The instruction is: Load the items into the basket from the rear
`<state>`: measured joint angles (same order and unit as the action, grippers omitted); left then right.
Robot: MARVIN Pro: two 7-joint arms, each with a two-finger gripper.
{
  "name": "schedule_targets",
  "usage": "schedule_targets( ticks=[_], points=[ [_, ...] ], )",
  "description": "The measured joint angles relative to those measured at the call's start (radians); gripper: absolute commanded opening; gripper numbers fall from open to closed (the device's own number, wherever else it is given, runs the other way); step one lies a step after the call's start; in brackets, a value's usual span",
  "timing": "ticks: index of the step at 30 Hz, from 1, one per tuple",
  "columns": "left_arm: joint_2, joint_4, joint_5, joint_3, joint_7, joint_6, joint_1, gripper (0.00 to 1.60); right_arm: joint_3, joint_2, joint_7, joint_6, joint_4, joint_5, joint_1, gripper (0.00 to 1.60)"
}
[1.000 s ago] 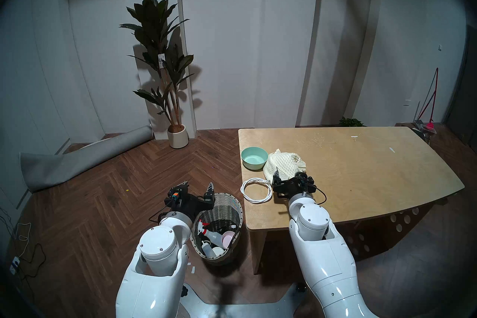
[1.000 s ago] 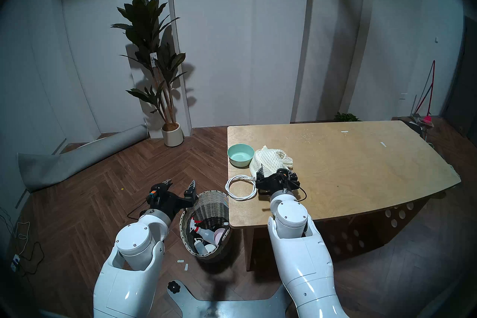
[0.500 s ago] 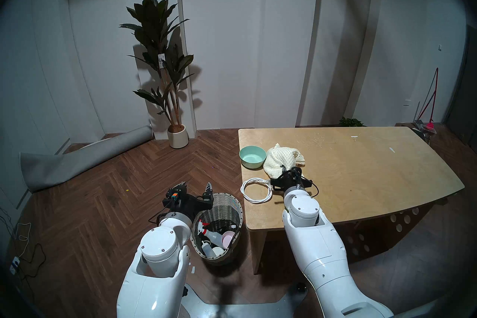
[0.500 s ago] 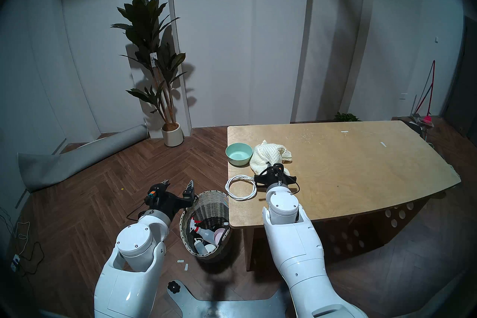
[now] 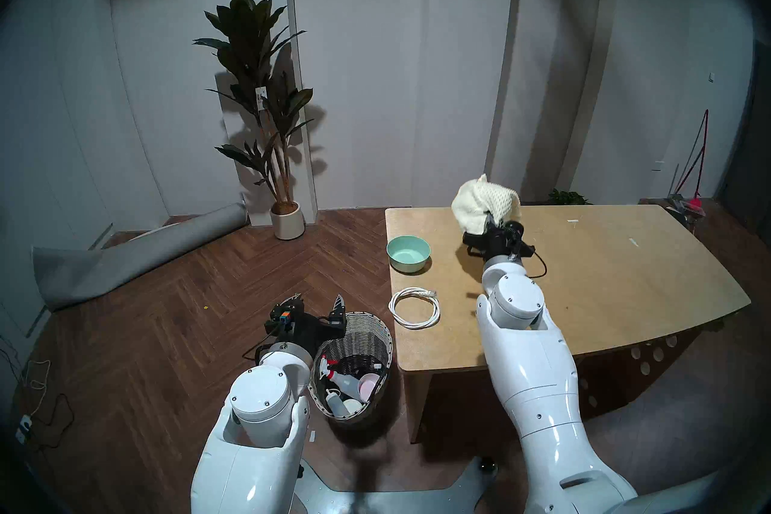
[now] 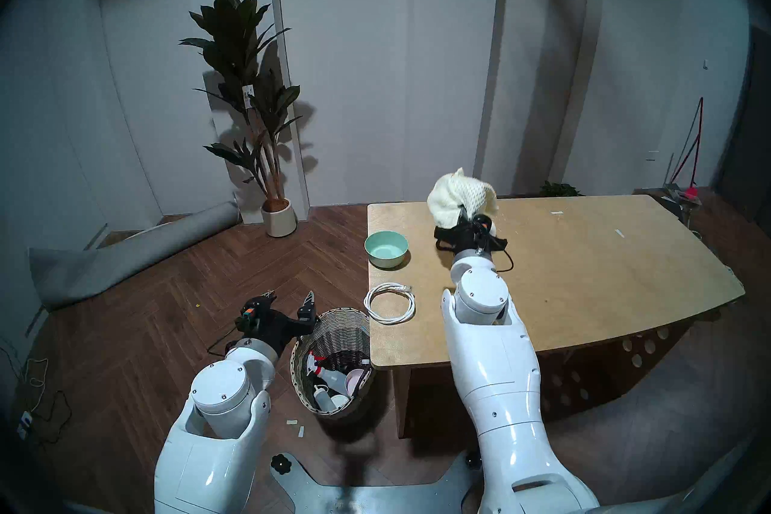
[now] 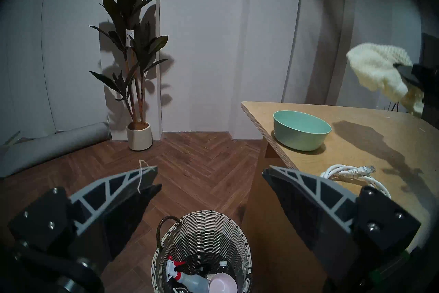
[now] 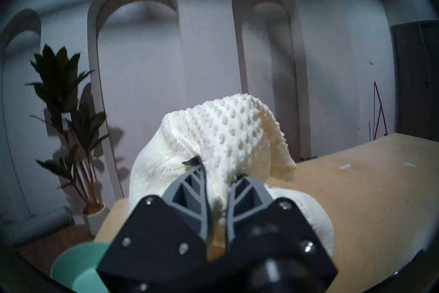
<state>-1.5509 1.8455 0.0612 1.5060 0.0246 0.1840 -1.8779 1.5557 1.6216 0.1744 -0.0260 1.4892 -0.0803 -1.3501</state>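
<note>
**Carry the cloth to the basket**

Your right gripper [image 8: 217, 172] has its fingers clamped on the cream cloth [image 5: 486, 200], held above the far worktop [image 5: 605, 292]. Swing it left and near (folds dangle) over the basket [image 5: 354, 338]. Left gripper [image 7: 209, 180] fingers sit apart, empty.

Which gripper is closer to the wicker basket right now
Left. The left gripper hangs open close to the basket, higher than its rim. The right gripper is up over the table, shut on the cloth.

Basket [image 7: 202, 235] contents cut off, perhaps bottles; bowl [image 8: 78, 268] half hidden.
</note>
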Motion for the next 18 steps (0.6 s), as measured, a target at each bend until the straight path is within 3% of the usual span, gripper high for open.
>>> schedule_targets(
  ticks=[7,18],
  points=[
    [-0.001,0.000,-0.009,0.019,-0.015,-0.002,0.005,1.60,-0.095,0.016,-0.047,-0.008,0.075,-0.043,0.009,0.00],
    [0.003,0.022,-0.018,0.159,-0.110,-0.017,-0.027,1.60,-0.283,0.000,-0.137,0.020,0.197,-0.099,-0.044,0.00]
  ],
)
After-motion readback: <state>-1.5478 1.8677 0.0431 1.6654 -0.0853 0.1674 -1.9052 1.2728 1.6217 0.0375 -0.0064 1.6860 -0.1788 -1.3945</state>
